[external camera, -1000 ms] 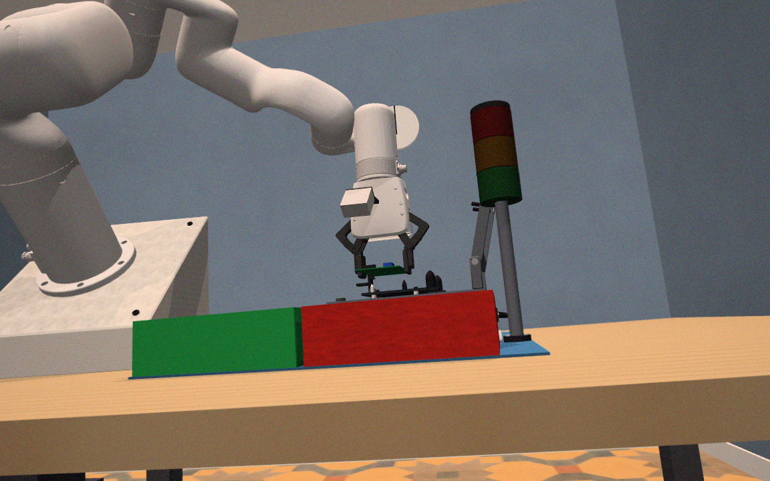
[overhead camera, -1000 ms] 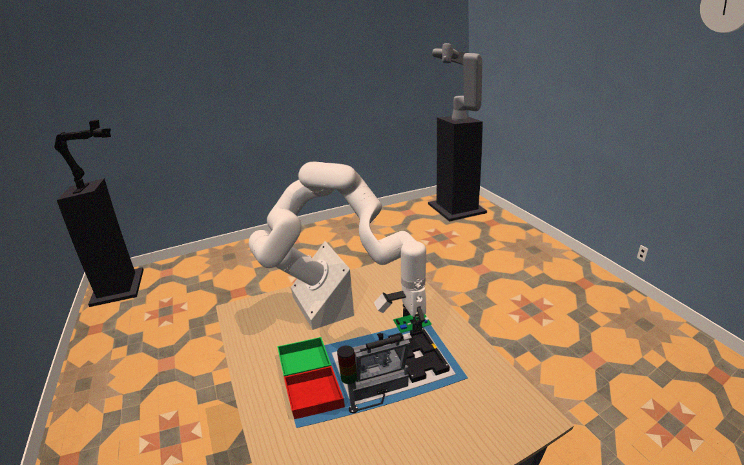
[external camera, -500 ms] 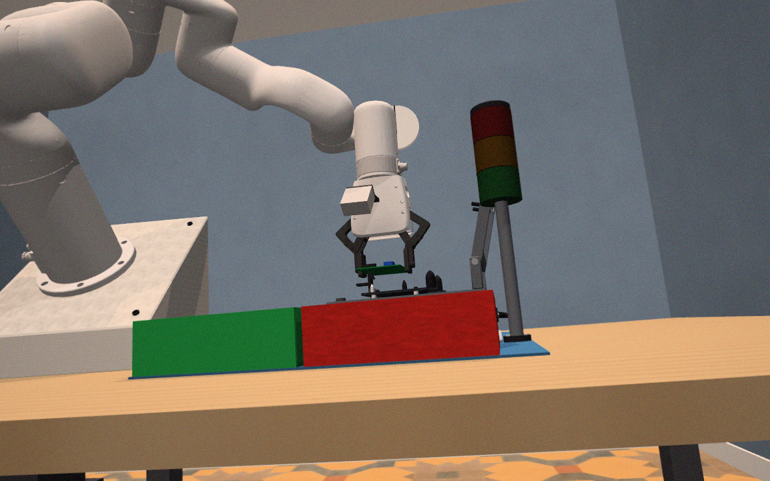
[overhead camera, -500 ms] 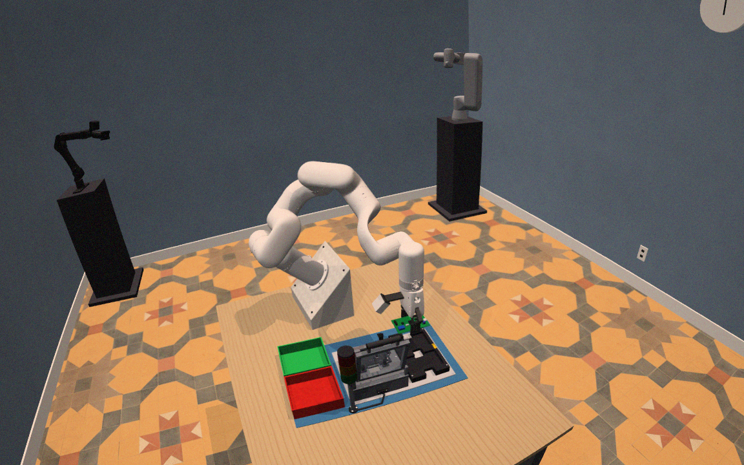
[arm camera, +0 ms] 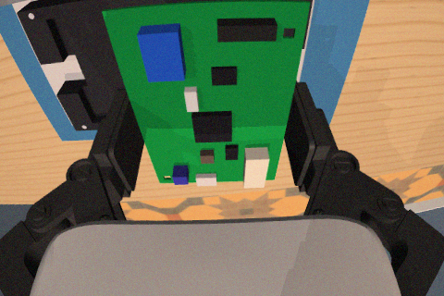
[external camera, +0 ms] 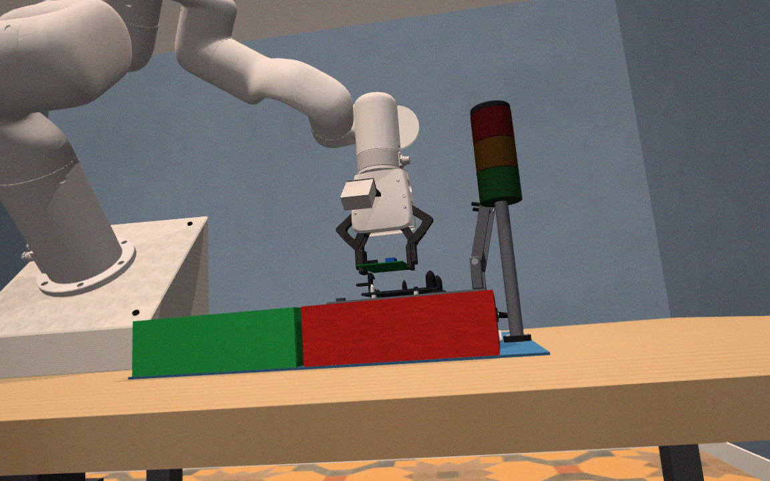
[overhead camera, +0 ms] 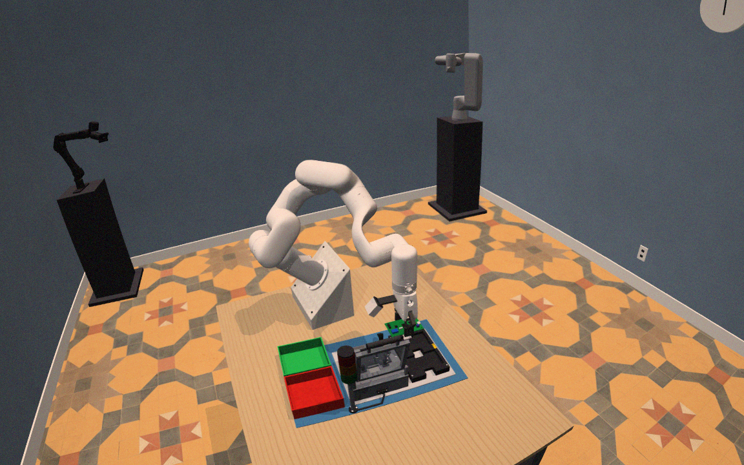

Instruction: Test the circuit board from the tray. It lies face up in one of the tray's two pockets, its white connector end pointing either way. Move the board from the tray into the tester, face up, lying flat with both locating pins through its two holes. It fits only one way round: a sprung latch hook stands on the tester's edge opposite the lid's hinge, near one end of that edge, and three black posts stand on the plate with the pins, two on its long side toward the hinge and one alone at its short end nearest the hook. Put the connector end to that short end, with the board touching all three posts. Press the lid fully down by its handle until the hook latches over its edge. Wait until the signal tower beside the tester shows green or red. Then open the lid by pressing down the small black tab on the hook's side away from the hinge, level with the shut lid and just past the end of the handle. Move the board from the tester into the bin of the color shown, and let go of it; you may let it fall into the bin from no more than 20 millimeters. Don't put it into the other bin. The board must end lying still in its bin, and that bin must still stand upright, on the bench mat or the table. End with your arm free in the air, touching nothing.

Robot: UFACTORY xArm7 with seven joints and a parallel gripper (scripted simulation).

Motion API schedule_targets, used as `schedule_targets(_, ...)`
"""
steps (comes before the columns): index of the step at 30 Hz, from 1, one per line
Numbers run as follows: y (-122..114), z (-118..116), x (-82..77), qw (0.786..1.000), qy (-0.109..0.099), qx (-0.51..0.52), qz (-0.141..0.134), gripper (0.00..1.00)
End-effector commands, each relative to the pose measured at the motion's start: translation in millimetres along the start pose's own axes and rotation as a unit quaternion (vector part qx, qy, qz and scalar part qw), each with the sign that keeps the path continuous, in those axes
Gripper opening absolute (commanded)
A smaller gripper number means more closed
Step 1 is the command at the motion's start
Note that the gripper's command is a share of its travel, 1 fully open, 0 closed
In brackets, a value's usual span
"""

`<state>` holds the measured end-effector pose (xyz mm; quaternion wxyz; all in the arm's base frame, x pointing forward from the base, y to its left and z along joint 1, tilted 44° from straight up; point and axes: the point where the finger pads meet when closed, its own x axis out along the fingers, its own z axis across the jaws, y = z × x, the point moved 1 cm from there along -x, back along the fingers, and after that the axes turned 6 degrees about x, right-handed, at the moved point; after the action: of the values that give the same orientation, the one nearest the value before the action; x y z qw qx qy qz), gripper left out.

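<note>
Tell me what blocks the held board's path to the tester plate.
Nothing visible: the gripper holds the circuit board above the tray, and the tester's lid stands raised, leaving the plate open.

Air is showing under the held board (external camera: 383, 265); the lid (external camera: 481, 245) and tower (external camera: 496, 153) are standing beside the gripper (external camera: 385, 260).

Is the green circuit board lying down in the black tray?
No, the green circuit board hangs in the air, pinched between the robot's black fingers above the black tray.
</note>
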<state>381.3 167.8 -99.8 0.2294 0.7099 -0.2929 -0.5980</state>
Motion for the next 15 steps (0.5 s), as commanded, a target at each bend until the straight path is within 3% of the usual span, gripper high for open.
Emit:
schedule_targets(1, 13.8, -7.9, -3.3, 1.000, 0.002, 0.000, -0.002, 0.79)
schedule_targets(15, 53.2, -26.4, -6.2, 1.000, 0.002, 0.000, -0.002, 0.79)
